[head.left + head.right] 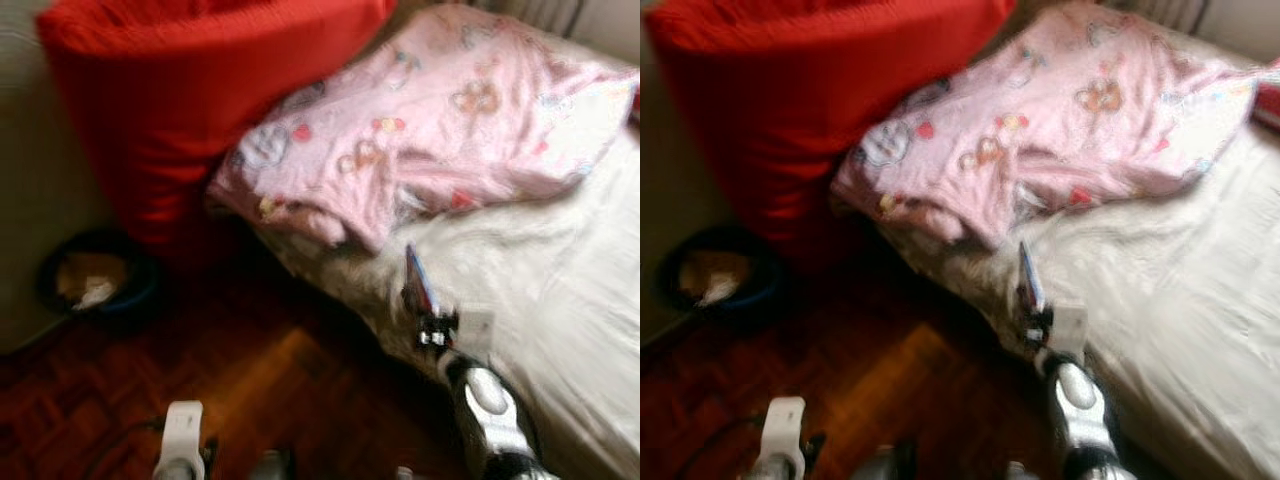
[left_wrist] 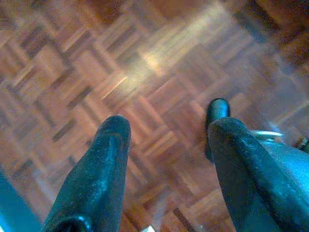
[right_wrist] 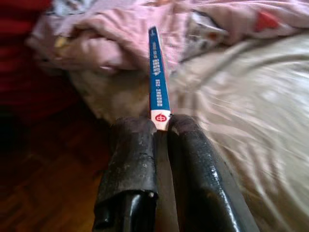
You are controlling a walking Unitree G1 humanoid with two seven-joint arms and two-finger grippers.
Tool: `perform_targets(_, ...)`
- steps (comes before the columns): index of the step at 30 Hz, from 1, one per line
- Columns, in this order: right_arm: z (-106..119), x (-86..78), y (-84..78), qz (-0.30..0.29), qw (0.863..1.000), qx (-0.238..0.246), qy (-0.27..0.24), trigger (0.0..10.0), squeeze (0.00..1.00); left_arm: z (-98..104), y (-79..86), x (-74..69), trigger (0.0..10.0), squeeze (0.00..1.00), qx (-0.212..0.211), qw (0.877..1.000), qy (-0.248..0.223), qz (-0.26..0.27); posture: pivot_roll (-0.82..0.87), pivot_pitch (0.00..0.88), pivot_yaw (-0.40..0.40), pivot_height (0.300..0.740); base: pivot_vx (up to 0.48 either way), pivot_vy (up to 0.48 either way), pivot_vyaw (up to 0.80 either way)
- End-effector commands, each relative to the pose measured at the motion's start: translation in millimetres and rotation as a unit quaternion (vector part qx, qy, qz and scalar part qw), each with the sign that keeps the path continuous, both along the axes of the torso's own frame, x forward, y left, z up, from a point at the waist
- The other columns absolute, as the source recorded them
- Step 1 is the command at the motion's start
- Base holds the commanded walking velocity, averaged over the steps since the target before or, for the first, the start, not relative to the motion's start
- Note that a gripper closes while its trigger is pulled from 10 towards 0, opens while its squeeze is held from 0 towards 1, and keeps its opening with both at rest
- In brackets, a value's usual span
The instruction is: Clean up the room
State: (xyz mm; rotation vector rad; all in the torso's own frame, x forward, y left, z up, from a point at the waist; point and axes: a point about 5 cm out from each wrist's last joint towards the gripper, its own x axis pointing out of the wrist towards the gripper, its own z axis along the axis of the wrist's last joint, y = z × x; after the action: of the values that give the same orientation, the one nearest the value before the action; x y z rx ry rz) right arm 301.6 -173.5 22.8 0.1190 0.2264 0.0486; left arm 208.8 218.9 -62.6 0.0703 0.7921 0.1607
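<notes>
My right gripper is raised over the near edge of the bed, shut on a thin book with a blue and white spine that sticks up edge-on from between its fingers. The book points toward the pink patterned blanket crumpled on the white bed sheet. My left gripper hangs low over the parquet floor, fingers open with nothing between them. The left arm shows at the bottom edge of the eye view.
A big red cushion leans against the wall beside the bed. A dark round basket with light contents sits on the wooden floor at the left. A cable loops above the floor from my left arm.
</notes>
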Motion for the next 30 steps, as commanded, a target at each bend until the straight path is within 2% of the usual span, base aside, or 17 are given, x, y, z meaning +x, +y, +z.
perform_targets(1, 1.6, -0.6, -2.0, -0.001, 1.000, -0.001, -0.010, 10.0, 0.00, -8.0, -1.4, -12.5, 10.0, 0.00, -0.001, 1.000, 0.025, 0.002, -0.04, 0.191, 0.017, 0.740, 0.000, 0.000, 0.79)
perform_targets(10, -0.2, -1.8, -6.3, -0.014, 1.000, -0.004, -0.003, 10.0, 0.00, -8.5, -2.5, -13.1, 10.0, 0.00, -0.002, 1.000, 0.027, 0.001, -0.03, 0.196, 0.016, 0.740, 0.000, 0.000, 0.77)
perform_targets(17, -0.5, -0.8, -11.6, -0.036, 0.999, 0.012, 0.006, 10.0, 0.00, -8.5, -3.1, -13.0, 10.0, 0.00, 0.000, 1.000, 0.027, -0.003, -0.04, 0.199, 0.017, 0.740, 0.000, 0.000, 0.00)
perform_targets(30, -0.1, 0.1, -10.4, -0.037, 0.999, 0.016, 0.006, 10.0, 0.00, -8.5, -3.6, -12.7, 10.0, 0.00, 0.001, 1.000, 0.027, -0.007, -0.03, 0.203, 0.017, 0.740, 0.000, 0.000, -0.74)
